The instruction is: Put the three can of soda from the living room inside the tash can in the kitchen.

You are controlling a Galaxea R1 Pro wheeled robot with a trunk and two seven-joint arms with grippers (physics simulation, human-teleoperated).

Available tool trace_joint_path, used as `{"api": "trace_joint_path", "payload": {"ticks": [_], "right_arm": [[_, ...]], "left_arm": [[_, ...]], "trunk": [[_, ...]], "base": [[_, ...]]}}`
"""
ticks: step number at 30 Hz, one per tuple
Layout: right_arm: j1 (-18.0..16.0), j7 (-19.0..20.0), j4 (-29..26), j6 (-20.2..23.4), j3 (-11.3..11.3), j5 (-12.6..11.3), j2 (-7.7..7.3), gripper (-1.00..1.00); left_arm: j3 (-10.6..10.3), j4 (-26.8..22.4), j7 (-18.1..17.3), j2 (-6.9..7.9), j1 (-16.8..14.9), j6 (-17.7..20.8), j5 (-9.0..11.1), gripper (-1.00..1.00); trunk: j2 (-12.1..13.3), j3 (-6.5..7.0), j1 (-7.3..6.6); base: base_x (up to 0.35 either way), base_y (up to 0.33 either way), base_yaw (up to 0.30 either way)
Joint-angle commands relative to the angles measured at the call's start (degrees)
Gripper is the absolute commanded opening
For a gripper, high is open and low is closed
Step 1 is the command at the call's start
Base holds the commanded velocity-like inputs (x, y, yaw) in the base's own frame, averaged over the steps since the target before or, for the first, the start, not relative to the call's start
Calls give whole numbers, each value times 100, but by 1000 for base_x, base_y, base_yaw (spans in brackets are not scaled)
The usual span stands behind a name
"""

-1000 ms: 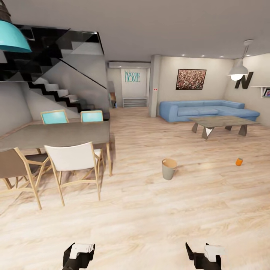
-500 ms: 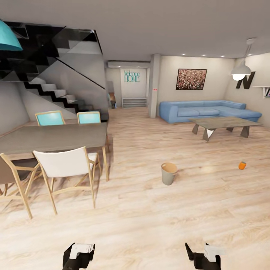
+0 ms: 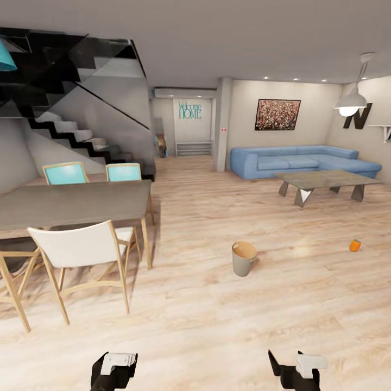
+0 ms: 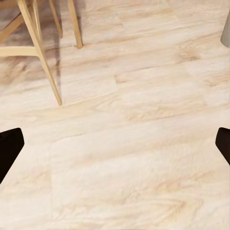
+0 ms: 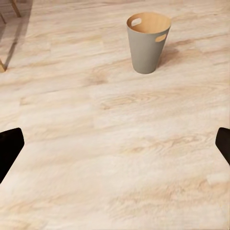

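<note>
Camera moved forward since earlier frame; dining table (image 3: 70, 202) now further left. Grey tapered trash can (image 3: 243, 258), orange-brown inside, upright on wood floor (image 3: 217, 326); orange soda can (image 3: 354, 245) well right of it, before the coffee table (image 3: 323, 180). Left gripper (image 4: 115, 143) and right gripper (image 5: 115, 143) both spread wide, empty.

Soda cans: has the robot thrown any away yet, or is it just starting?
Nothing looks done: the grey bin shows no can inside from here. Nothing is in hand: the left pincer and right pincer are open and empty over bare floor. One orange can sits on the floor, not yet picked up.
</note>
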Motion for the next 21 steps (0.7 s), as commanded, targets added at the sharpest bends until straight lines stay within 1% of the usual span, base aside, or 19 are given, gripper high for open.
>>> {"api": "trace_joint_path", "payload": {"ticks": [1,21], "right_arm": [[-1,0,0,1,0,0,2,100],[0,0,0,-6,0,0,2,100]], "left_arm": [[0,0,0,0,0,0,0,100],[0,0,0,0,0,0,0,100]], "trunk": [[0,0,0],[0,0,0]], "base": [[274,-124,0],[274,-144,0]]}}
